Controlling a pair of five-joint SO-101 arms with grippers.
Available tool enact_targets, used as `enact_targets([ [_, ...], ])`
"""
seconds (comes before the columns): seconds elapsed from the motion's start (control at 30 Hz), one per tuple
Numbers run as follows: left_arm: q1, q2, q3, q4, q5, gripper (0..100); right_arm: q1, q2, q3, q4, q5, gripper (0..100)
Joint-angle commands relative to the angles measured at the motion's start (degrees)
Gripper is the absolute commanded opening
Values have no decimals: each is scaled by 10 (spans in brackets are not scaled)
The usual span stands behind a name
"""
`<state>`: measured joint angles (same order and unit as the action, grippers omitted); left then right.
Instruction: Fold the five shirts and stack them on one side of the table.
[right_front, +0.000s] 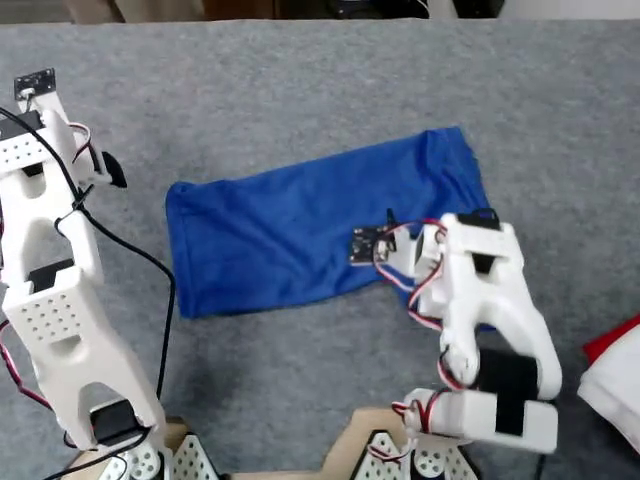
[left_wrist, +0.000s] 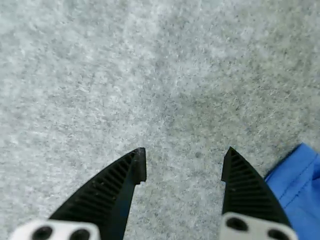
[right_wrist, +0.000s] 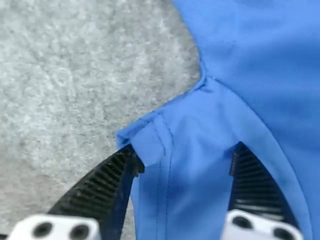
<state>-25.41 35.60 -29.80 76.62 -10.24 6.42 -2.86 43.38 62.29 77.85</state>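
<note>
Plywood base plates (right_front: 352, 428) sit at the near edge of the grey table (right_front: 300, 90), under the feet of both arms. Just past them on the right lies a heap of white cloth (right_front: 615, 395), with a strip of red cloth (right_front: 612, 340) on its far side (both cut off by the edge of the high view).

Next comes the right arm, bent forward over the near-right part of the blue shirt (right_front: 290, 235). The right gripper (right_wrist: 187, 157) points down at a hemmed sleeve of that shirt. Its jaws stand apart with the blue fabric lying between them, and one finger (right_wrist: 112, 185) is at the sleeve's hem, where cloth meets table.

The shirt itself is spread flat mid-table as a long band, slanting from near-left to far-right.

Farther back on the left, the left gripper (left_wrist: 185, 155) hangs over bare grey surface, jaws part open and holding nothing. A corner of the blue shirt lies just beside one of its fingers (left_wrist: 247, 187).
</note>
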Motion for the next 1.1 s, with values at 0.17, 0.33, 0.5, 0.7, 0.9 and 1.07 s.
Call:
enact_targets([
  [0.17,-4,-6,-29,-7,-4,257,-7,24,-43,16,-24,178],
  [0.33,-4,-6,-28,-7,-5,257,-5,24,-45,12,-40,65],
  [0.5,-4,-6,-28,-7,-5,257,-5,24,-77,18,-63,42],
  [0.7,-4,-6,-28,-5,-5,257,-14,34,-203,98,-63,27],
  [0.9,-5,-6,-28,-4,-5,257,-34,161,-394,170,-60,25],
  [1.07,-11,-6,-28,-6,-5,257,-36,335,-635,258,-37,25],
])
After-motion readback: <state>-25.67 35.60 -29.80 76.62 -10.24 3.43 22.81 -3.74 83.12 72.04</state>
